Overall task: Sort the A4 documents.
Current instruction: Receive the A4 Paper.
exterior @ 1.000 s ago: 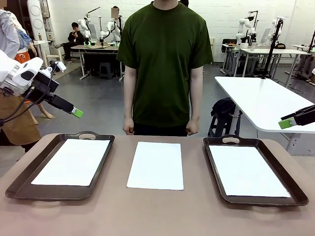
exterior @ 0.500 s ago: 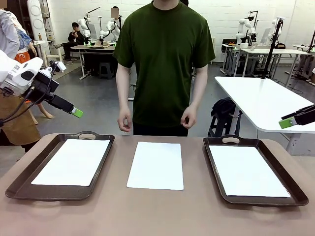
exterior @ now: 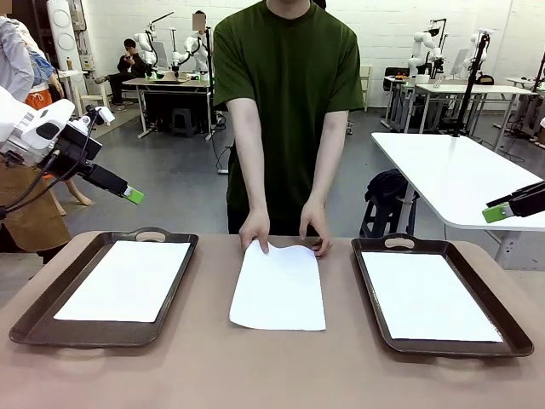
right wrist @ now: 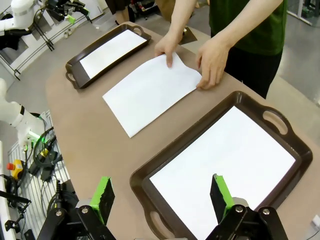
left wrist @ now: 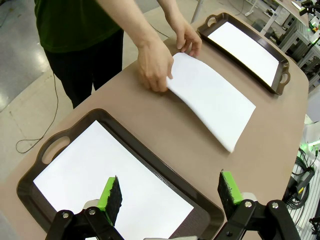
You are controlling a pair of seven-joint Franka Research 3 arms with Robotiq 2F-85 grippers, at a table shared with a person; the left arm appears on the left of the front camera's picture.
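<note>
A white A4 document (exterior: 279, 288) (left wrist: 212, 97) (right wrist: 150, 90) lies on the brown table between two trays, its far edge buckled up under the person's two hands (exterior: 255, 232). One more white sheet (exterior: 126, 279) (left wrist: 107, 185) rests in the left dark brown tray (exterior: 30, 328), another sheet (exterior: 428, 295) (right wrist: 225, 160) in the right tray (exterior: 511, 345). My left gripper (exterior: 132, 196) (left wrist: 170, 197) hangs open high above the left tray, holding nothing. Up at the right edge my right gripper (exterior: 498, 210) (right wrist: 160, 197) is open over the right tray.
The person in a green shirt (exterior: 285, 102) stands at the table's far edge, leaning in over the middle. A white table (exterior: 460, 175) stands behind on the right. Bare brown tabletop (exterior: 272, 375) runs along the near edge.
The person's hands came down from their sides onto the middle sheet's far edge, pushing it nearer and slightly askew so it buckles. Both arms stayed still.
</note>
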